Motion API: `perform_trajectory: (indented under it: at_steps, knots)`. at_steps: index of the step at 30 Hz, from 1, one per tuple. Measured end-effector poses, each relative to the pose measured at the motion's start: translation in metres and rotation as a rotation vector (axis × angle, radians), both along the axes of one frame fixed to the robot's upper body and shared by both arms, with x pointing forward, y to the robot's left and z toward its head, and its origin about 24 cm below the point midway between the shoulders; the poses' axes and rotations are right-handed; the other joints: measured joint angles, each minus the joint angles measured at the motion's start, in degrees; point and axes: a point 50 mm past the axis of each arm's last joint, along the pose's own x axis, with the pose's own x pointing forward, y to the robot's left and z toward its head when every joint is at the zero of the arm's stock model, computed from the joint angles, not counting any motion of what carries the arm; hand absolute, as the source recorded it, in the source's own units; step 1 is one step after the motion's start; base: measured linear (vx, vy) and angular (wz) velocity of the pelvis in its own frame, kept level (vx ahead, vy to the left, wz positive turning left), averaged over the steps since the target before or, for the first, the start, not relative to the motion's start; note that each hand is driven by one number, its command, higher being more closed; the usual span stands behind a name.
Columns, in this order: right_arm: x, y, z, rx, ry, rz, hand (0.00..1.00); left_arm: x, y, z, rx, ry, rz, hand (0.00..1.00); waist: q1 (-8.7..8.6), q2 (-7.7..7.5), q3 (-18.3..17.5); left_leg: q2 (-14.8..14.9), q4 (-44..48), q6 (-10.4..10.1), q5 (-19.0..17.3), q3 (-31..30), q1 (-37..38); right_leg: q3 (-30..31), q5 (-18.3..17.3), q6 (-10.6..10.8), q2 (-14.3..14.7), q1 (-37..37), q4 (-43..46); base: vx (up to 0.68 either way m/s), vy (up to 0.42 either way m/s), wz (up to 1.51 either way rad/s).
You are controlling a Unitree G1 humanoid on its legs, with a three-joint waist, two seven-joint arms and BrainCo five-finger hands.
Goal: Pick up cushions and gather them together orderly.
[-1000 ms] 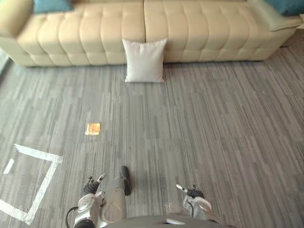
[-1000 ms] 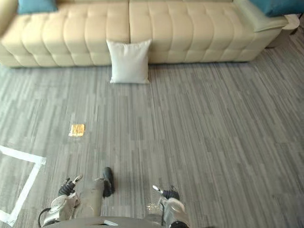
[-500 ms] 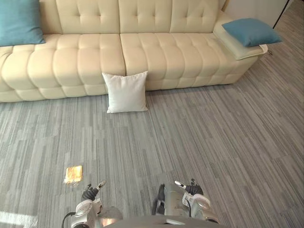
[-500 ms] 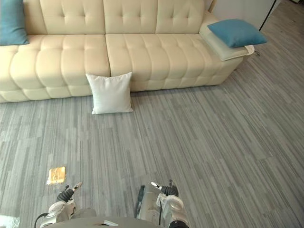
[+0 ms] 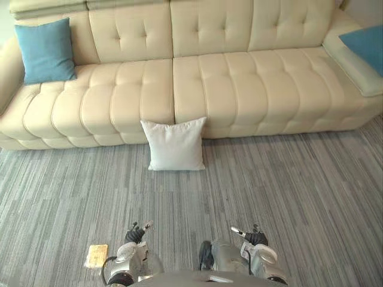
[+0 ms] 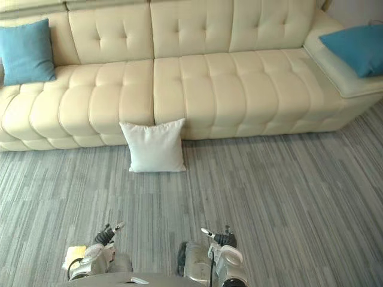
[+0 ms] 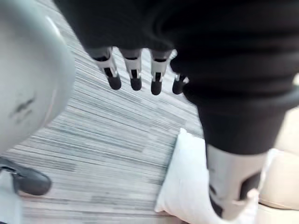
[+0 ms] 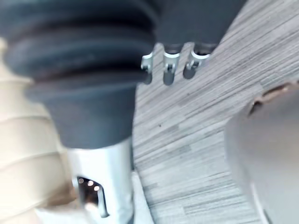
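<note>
Camera's swung toward the sofa [image 5: 239,78] since a moment ago; both hands have moved too. My left hand [image 5: 134,234] and right hand [image 5: 254,238] hang low with fingers relaxed, holding nothing. White cushion [image 5: 175,144] stands on the floor against the sofa's front. Blue cushion [image 5: 46,49] sits at the sofa's left end, second blue cushion [image 6: 353,40] at its right end. Yellow tag [image 5: 96,255] lies well short of the sofa.

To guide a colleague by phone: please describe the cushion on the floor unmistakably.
A long cream sofa spans the far side. Against the middle of its front, on the grey floor, stands the cushion. It is white; the two blue cushions lie on the sofa.
</note>
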Motion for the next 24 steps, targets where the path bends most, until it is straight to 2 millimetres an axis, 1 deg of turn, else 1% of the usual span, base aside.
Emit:
perform_trajectory:
  at_steps: [1, 2, 3, 4, 5, 6, 7, 8, 9, 10, 11, 12, 13, 14, 15, 16, 17, 18, 19, 20, 21, 22, 23, 24]
  knots:
    - [0.000, 0.001, -0.001, 0.003, 0.005, 0.002, 0.00, 0.001, 0.000, 0.001, 0.002, -0.006, 0.000, 0.00, 0.37, 0.03, 0.0, 0.0, -2.9, 0.7, -1.0, 1.7, -1.9, -0.1, 0.0, 0.4, -0.1, 1.5, -1.4, 0.37, 0.085, 0.05]
    - [-0.001, 0.003, -0.001, 0.008, 0.013, 0.009, 0.00, 0.004, 0.001, 0.003, 0.007, -0.020, -0.001, 0.00, 1.15, -0.09, 0.0, -0.3, -10.3, 2.0, -2.4, 4.7, -4.1, -0.2, 0.1, 1.4, -0.7, 4.0, -3.5, 0.32, 0.087, 0.00]
    - [-0.001, 0.004, -0.002, 0.011, 0.015, 0.008, 0.00, 0.005, 0.001, 0.003, 0.008, -0.025, 0.000, 0.00, 1.42, -0.20, 0.1, -0.6, -14.6, 2.1, -2.5, 6.3, -4.3, -0.3, 0.1, 1.6, -1.1, 5.1, -4.2, 0.44, 0.134, 0.02]
    - [-0.003, 0.004, -0.002, 0.013, 0.020, 0.004, 0.00, 0.006, 0.002, 0.004, 0.010, -0.030, 0.000, 0.00, 1.65, -0.47, 0.1, -2.3, -25.5, 2.5, -1.5, 8.2, -4.1, -0.4, -0.2, 3.2, -2.1, 7.6, -5.4, 0.46, 0.172, 0.00]
    - [-0.006, 0.004, -0.003, 0.013, 0.027, -0.001, 0.00, 0.004, 0.001, 0.003, 0.009, -0.023, 0.000, 0.00, 1.73, -0.30, -0.1, -4.5, -36.8, 3.1, 3.4, 8.4, -3.4, 0.0, -1.2, 4.8, -2.7, 9.5, -5.7, 0.45, 0.192, -0.04]
    - [-0.006, 0.003, -0.003, 0.011, 0.028, 0.000, 0.00, 0.002, 0.001, 0.002, 0.009, -0.018, 0.002, 0.00, 1.76, -0.07, -0.2, -5.1, -40.3, 4.2, 8.0, 7.8, -3.2, 0.3, -1.7, 5.7, -2.6, 9.9, -5.7, 0.43, 0.221, -0.16]
    - [-0.007, 0.010, -0.005, 0.028, 0.038, 0.009, 0.00, 0.002, 0.007, 0.002, 0.024, -0.018, 0.003, 0.00, 2.25, -1.73, -0.9, -7.3, -41.1, 5.9, 11.5, 7.5, -2.1, 2.0, -2.6, 7.2, -4.2, 11.1, -6.0, 0.52, 0.266, -0.03]
    - [-0.009, 0.020, -0.007, 0.054, 0.045, 0.014, 0.00, -0.001, 0.015, 0.001, 0.041, -0.003, 0.007, 0.00, 1.81, -4.04, -2.3, -9.2, -43.0, 6.5, 10.9, 8.3, -1.8, 3.7, -0.8, 6.8, -5.8, 10.8, -6.8, 0.43, 0.220, -0.01]
    - [-0.009, 0.024, -0.008, 0.064, 0.046, 0.014, 0.00, -0.001, 0.017, 0.001, 0.047, -0.001, 0.009, 0.00, 1.89, -4.57, -2.5, -9.5, -43.0, 6.8, 10.5, 8.5, -1.7, 4.4, 0.0, 6.6, -6.1, 10.4, -7.0, 0.50, 0.262, 0.02]
    - [-0.008, 0.031, -0.010, 0.083, 0.055, 0.029, 0.00, -0.002, 0.022, 0.001, 0.057, 0.004, 0.011, 0.00, 2.47, -5.41, -3.0, -10.0, -42.7, 7.5, 9.6, 9.0, -1.5, 6.4, 2.2, 6.4, -6.8, 10.2, -7.1, 0.37, 0.216, -0.04]
    - [-0.009, 0.032, -0.011, 0.085, 0.063, 0.033, 0.00, -0.004, 0.023, 0.000, 0.060, 0.010, 0.008, 0.00, 2.51, -5.79, -3.2, -10.8, -42.6, 8.3, 8.8, 9.5, -0.8, 7.3, 4.1, 7.0, -7.6, 10.4, -7.0, 0.43, 0.256, -0.04]
    - [-0.009, 0.032, -0.011, 0.081, 0.065, 0.036, 0.00, -0.005, 0.024, 0.000, 0.062, 0.017, 0.006, 0.00, 2.60, -5.94, -3.4, -11.3, -42.7, 8.4, 8.2, 9.8, -0.1, 8.1, 5.0, 7.1, -8.0, 10.5, -6.6, 0.32, 0.189, -0.08]
    - [-0.008, 0.032, -0.010, 0.072, 0.064, 0.047, 0.00, -0.008, 0.026, -0.002, 0.065, 0.030, 0.008, 0.00, 2.79, -5.94, -3.5, -12.3, -43.1, 8.5, 6.8, 10.2, 1.7, 9.8, 5.8, 7.7, -8.8, 10.3, -4.2, 0.28, 0.169, -0.18]
    - [-0.010, 0.033, -0.011, 0.071, 0.069, 0.052, 0.00, -0.012, 0.027, -0.004, 0.065, 0.048, 0.007, 0.00, 2.66, -5.88, -3.5, -13.3, -43.1, 8.5, 4.8, 10.4, 3.8, 11.4, 5.8, 7.8, -9.8, 8.5, 2.8, 0.27, 0.155, -0.20]
    - [-0.009, 0.031, -0.010, 0.065, 0.066, 0.052, 0.00, -0.013, 0.027, -0.004, 0.068, 0.054, 0.001, 0.00, 2.40, -5.88, -3.6, -13.6, -43.1, 8.5, 4.1, 10.5, 4.7, 12.3, 6.3, 8.3, -10.4, 6.8, 7.1, 0.22, 0.132, -0.10]
    - [-0.007, 0.030, -0.009, 0.061, 0.057, 0.057, 0.00, -0.015, 0.028, -0.005, 0.074, 0.066, -0.018, 0.00, 1.97, -5.84, -3.6, -13.9, -43.1, 8.6, 2.4, 10.7, 6.5, 13.7, 9.6, 9.2, -11.4, 2.4, 17.6, 0.19, 0.114, -0.05]
    - [-0.007, 0.030, -0.009, 0.059, 0.055, 0.059, 0.00, -0.018, 0.029, -0.007, 0.078, 0.078, -0.026, 0.00, 1.62, -5.42, -3.4, -13.9, -43.1, 8.5, 1.2, 10.7, 8.2, 14.7, 10.6, 9.5, -12.2, -1.0, 25.7, 0.18, 0.105, -0.04]
    - [-0.006, 0.030, -0.009, 0.058, 0.053, 0.063, 0.00, -0.020, 0.029, -0.007, 0.080, 0.086, -0.028, 0.00, 1.58, -5.20, -3.3, -13.9, -43.3, 8.3, 0.5, 10.7, 9.3, 14.6, 9.6, 9.4, -12.3, -2.8, 29.1, 0.18, 0.079, -0.14]
    - [-0.004, 0.031, -0.008, 0.056, 0.045, 0.069, 0.00, -0.023, 0.031, -0.009, 0.082, 0.097, -0.024, 0.00, 1.63, -5.58, -3.6, -13.9, -44.3, 7.8, -0.3, 10.8, 11.7, 13.7, 6.8, 8.7, -12.5, -6.3, 33.3, 0.14, 0.041, -0.18]
    - [-0.003, 0.031, -0.007, 0.055, 0.042, 0.069, 0.00, -0.023, 0.032, -0.008, 0.081, 0.098, -0.018, 0.00, 1.60, -5.61, -3.7, -13.9, -45.2, 7.6, -1.1, 10.8, 13.0, 12.9, 5.4, 8.4, -12.3, -7.8, 34.4, 0.18, 0.024, -0.18]
    - [-0.004, 0.031, -0.008, 0.055, 0.042, 0.068, 0.00, -0.028, 0.033, -0.010, 0.080, 0.113, -0.008, 0.00, 1.46, -5.61, -3.7, -13.8, -46.7, 7.8, -0.8, 10.8, 14.9, 11.4, 2.7, 7.9, -11.5, -10.0, 34.1, 0.15, -0.012, 0.03]
    - [-0.003, 0.031, -0.007, 0.054, 0.039, 0.069, 0.00, -0.030, 0.032, -0.011, 0.079, 0.117, -0.004, 0.00, 0.88, -5.53, -3.8, -13.6, -47.8, 7.7, -0.7, 10.7, 16.6, 9.9, 0.7, 7.6, -10.2, -11.2, 30.6, 0.14, -0.032, 0.15]
    - [-0.003, 0.030, -0.007, 0.053, 0.036, 0.068, 0.00, -0.030, 0.031, -0.011, 0.078, 0.118, -0.003, 0.00, 0.74, -5.51, -3.8, -13.5, -48.2, 7.4, -0.8, 10.4, 17.2, 9.2, 0.1, 7.4, -9.5, -11.8, 28.0, 0.14, -0.076, 0.29]
    - [-0.003, 0.030, -0.007, 0.053, 0.035, 0.066, 0.00, -0.030, 0.031, -0.011, 0.077, 0.118, 0.000, 0.00, 0.63, -5.50, -3.8, -13.4, -48.9, 6.9, -0.8, 9.8, 17.9, 8.7, -0.2, 7.1, -7.8, -12.1, 20.7, 0.18, -0.125, 0.36]
